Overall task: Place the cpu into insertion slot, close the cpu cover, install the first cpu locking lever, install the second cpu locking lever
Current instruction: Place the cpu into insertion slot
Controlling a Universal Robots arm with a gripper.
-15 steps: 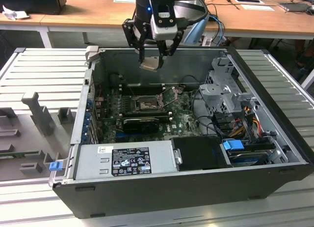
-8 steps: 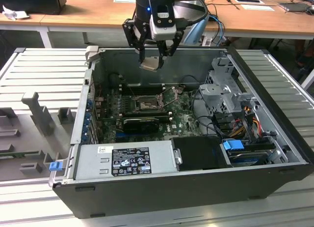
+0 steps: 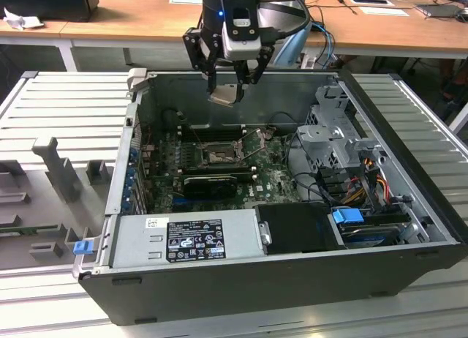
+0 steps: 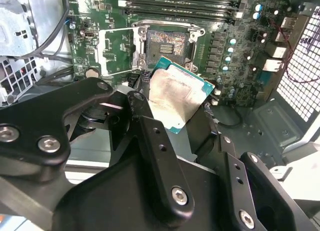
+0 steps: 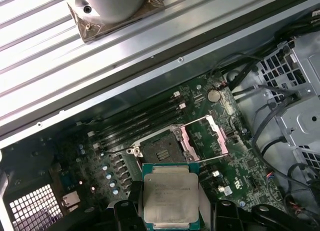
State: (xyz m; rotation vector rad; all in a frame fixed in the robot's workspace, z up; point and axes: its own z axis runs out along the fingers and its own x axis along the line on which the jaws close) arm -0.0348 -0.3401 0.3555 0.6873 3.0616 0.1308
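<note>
- At the exterior view's left, a grey moulded tray (image 3: pixel 58 177) lies beside the open computer case (image 3: pixel 219 283), well apart from the work.
- Inside the case, a power supply (image 3: pixel 190 239) sits against the near wall. The green motherboard (image 3: pixel 272 178) covers the floor behind it.
- The insertion slot (image 3: pixel 218 156) is near the middle of the motherboard. It is bare, and its dark contact field is plain in both wrist views (image 4: pixel 167 43) (image 5: pixel 160 151).
- The cpu cover (image 4: pixel 116 51) is swung up and open at one edge of the slot. In the first wrist view (image 5: pixel 202 138) it is a pale frame standing clear of the socket.
- The gripper (image 3: pixel 225 89) hangs by the rim of the case's far wall, high above the board. Its fingers are clamped on opposite edges of the cpu (image 3: pixel 223 95).
- The cpu (image 4: pixel 175 98) is held tilted, metal face toward the wrist cameras (image 5: pixel 170 196). It touches nothing but the fingers.
- I judge the step in hand to be the first one, carrying the chip to the socket. Cover and levers are not yet dealt with.
- Seating it calls for levelling the chip, squaring its edges to the socket rim and keeping clear of the raised cover.
- At the exterior view's right, a metal drive cage (image 3: pixel 329 133) fills the far corner of the case.
</note>
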